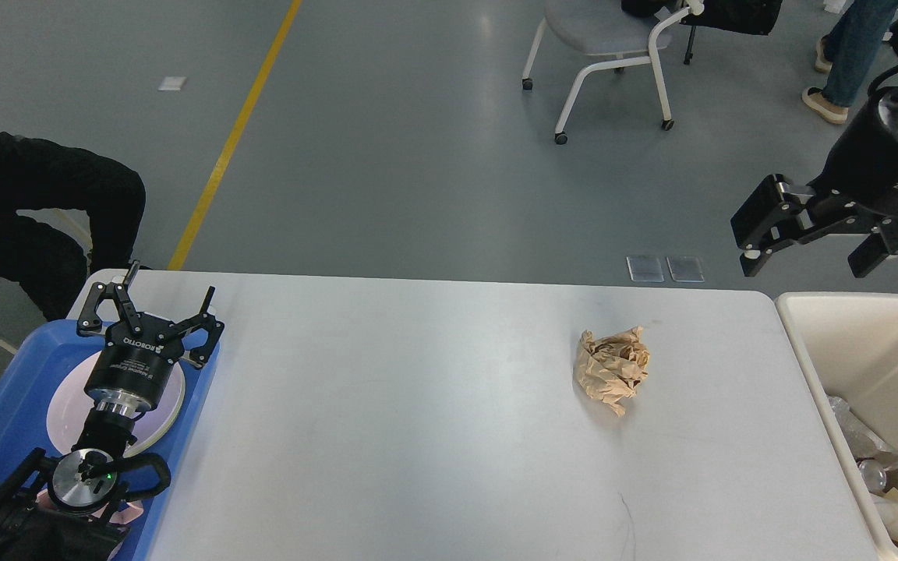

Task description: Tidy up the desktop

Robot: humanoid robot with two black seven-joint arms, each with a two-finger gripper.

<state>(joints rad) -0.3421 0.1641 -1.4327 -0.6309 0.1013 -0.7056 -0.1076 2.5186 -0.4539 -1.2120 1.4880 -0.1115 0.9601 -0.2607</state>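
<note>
Grey shop floor behind, white desk (433,436) in front filling the lower half of the view, with a blue tray (8,405) at its left edge and a beige bin (807,351) butted against its right end.

Count on the desk: one crumpled ball of brown paper (610,368), right of centre, nothing touching it. Tray held one white plate (67,405); a yellow item showed at the bottom left corner, too cropped to identify. Bin held some trash at the near end, maybe a can and wrappers; couldn't count it. Floor: one wheeled chair (597,39), one walker's legs top right, one person in black at far left.

Left gripper (151,312) hovered over the tray's far end, jaws spread wide, empty. Right gripper (815,249) hung high past the desk's far right corner, above the bin's far end, jaws open, empty, well apart from the paper.

Risks:
- Paper ball was light and springy; an off-centre pinch could squirt it away or off the far edge.
- Descent too low would jam the fingertips into the desk.
- Release short of the bin would drop it back on the desk or on the rim.
- Right arm sweeping out with a walker nearby.
</note>
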